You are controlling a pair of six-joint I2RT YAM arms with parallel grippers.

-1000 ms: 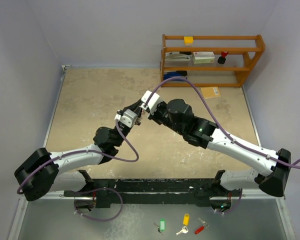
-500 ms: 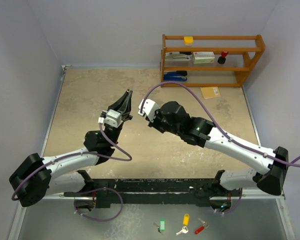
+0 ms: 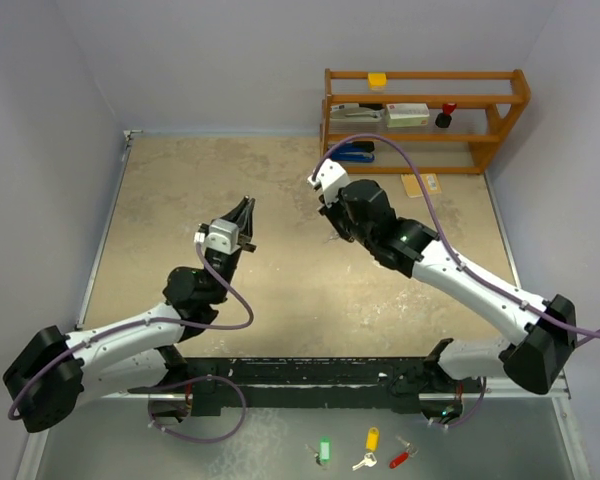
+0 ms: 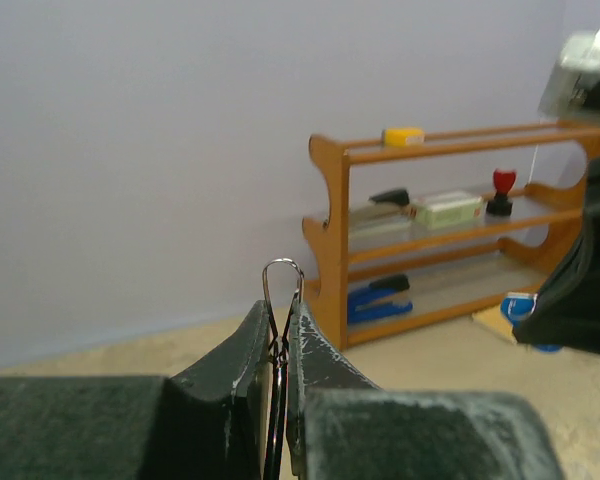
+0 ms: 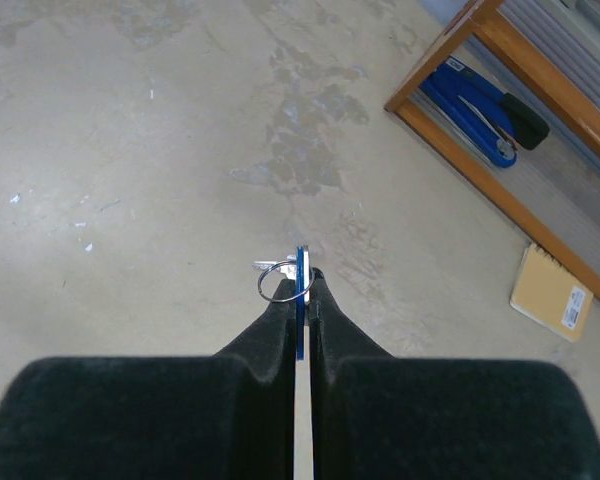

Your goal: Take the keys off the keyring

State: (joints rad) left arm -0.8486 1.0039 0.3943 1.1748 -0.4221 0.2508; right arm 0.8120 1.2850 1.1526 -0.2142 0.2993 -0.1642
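The left gripper (image 4: 282, 316) is clenched on a thin silver wire loop, apparently the keyring (image 4: 282, 261) seen nearly edge-on. Its rounded end stands just above the fingertips and the rest is pinched between the jaws. The right gripper (image 5: 302, 286) is clamped on the blue key (image 5: 301, 272) tag, held edge-on between the jaws with its end level with the tips. 1 small ring (image 5: 260, 283) hangs just left of those tips, with a blurred silver piece beyond it. The 2 grippers are held well apart above the mottled beige table (image 3: 180, 200). Ahead of both jaws, a wooden shelf (image 3: 420, 120) stands against pale walls, with a blue stapler (image 5: 480, 115) on its lowest level and a tan notepad (image 5: 552, 293) beside it.
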